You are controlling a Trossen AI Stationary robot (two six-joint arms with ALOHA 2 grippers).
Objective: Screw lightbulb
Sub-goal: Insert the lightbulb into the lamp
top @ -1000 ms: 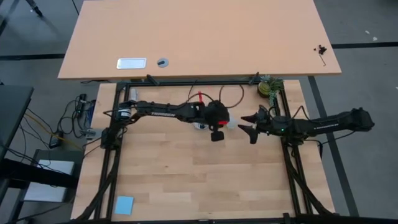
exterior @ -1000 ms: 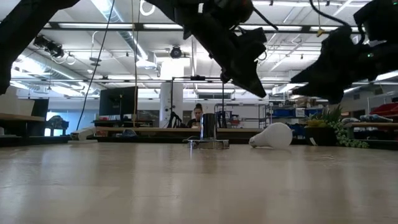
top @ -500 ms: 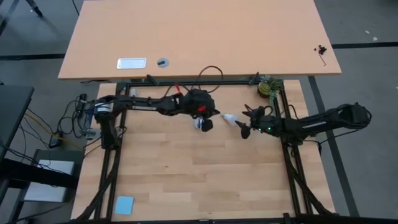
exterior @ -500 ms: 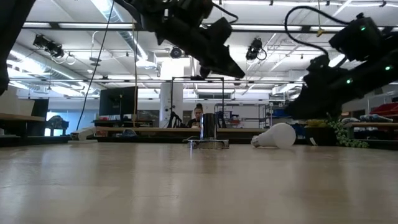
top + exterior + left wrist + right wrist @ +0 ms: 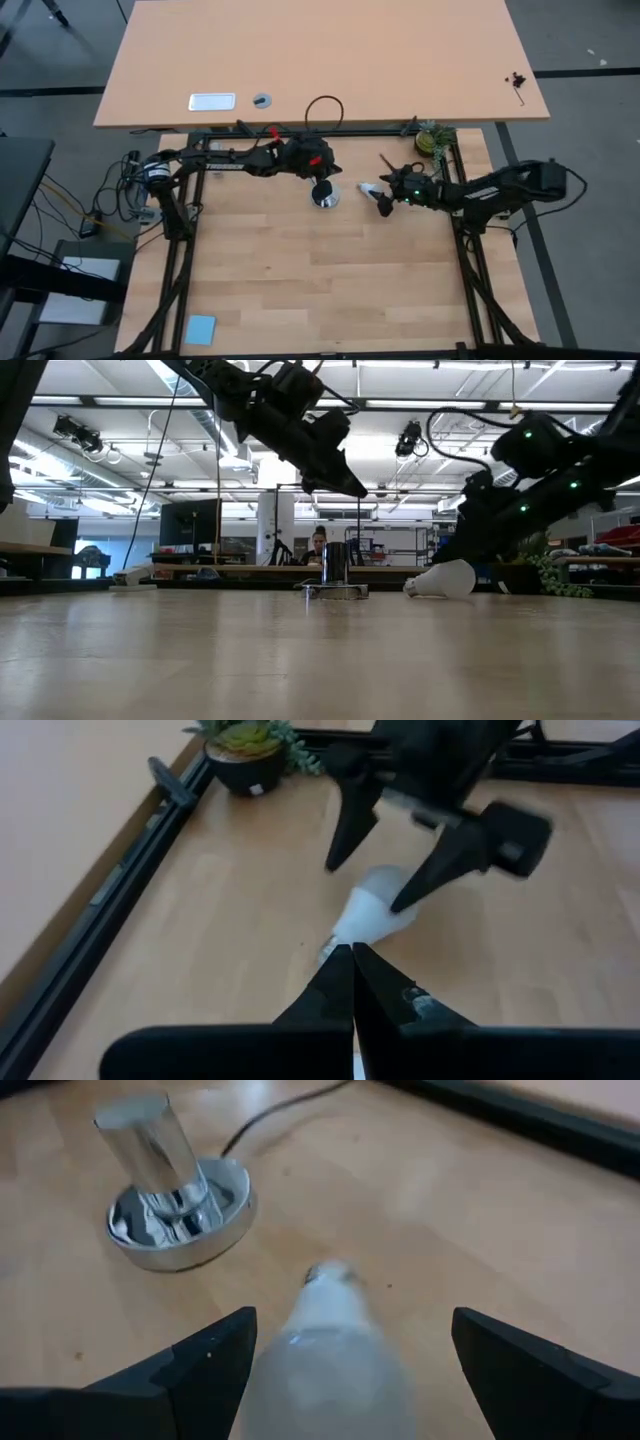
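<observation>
Straddling the lightbulb (image 5: 325, 1350) with my right pincer (image 5: 350, 1345), fingers wide open, nothing gripped; it lies on the worktop (image 5: 300, 270), base pointing ahead toward the socket (image 5: 175, 1220). Left pincer (image 5: 350, 965) closed, farther off.

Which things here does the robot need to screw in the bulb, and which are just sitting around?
For the job:
- lightbulb, lying on its side
- silver socket with black cord
- right gripper, open around the bulb
- left gripper, shut, above the socket

Just around:
- potted plant
- blue card
</observation>
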